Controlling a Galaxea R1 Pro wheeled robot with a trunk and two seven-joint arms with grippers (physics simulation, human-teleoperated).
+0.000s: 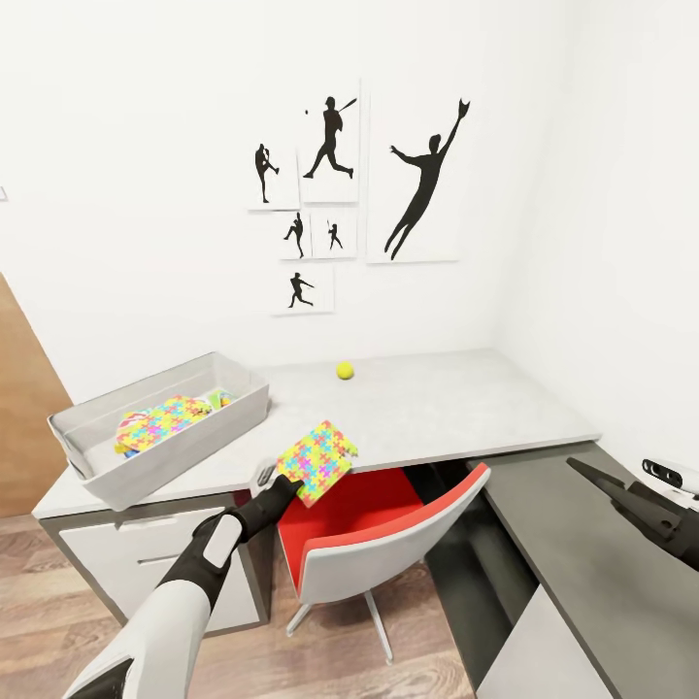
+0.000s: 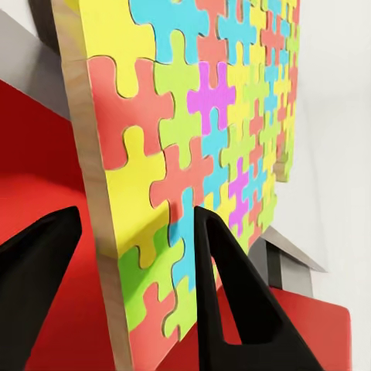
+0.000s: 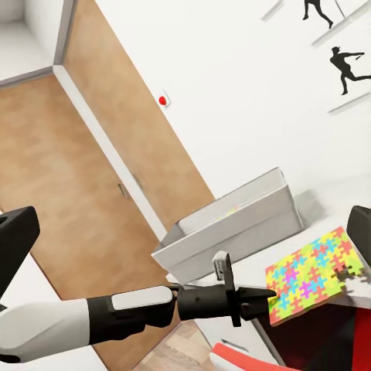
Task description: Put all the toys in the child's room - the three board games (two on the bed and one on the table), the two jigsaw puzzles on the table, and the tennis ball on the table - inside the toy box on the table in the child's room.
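1. My left pincer (image 1: 291, 482) is clamped on one jigsaw puzzle (image 1: 317, 461), a flat box patterned in pink, yellow, green and blue. I hold it by its lower corner, tilted, at the front edge of the table (image 1: 437, 408), with part of it over the table top and part past the edge.
2. In my left wrist view the puzzle box (image 2: 193, 154) stands between my two black fingers (image 2: 232, 301), its pale side wall showing.
3. My right pincer (image 1: 592, 476) hangs over the lower dark cabinet top (image 1: 582, 563) at the right, well apart from the puzzle. I cannot tell whether it is wide or narrow.
4. One toy box (image 1: 160, 456), light grey with sloped sides, sits on the left end of the table. In it lies a second jigsaw puzzle (image 1: 160, 422), with bits of other colourful boxes peeking out from under and beside it; how many I cannot tell.
5. One tennis ball (image 1: 345, 370) rests alone near the back edge of the table, close to the wall.
6. One red-and-grey chair (image 1: 388, 529) stands pushed under the table's front edge, just below the puzzle I hold.
7. Six black baseball-player pictures (image 1: 330, 146) hang on the wall above the table.
8. My right wrist view shows a wooden door (image 3: 85, 193) beyond the toy box (image 3: 232, 232).
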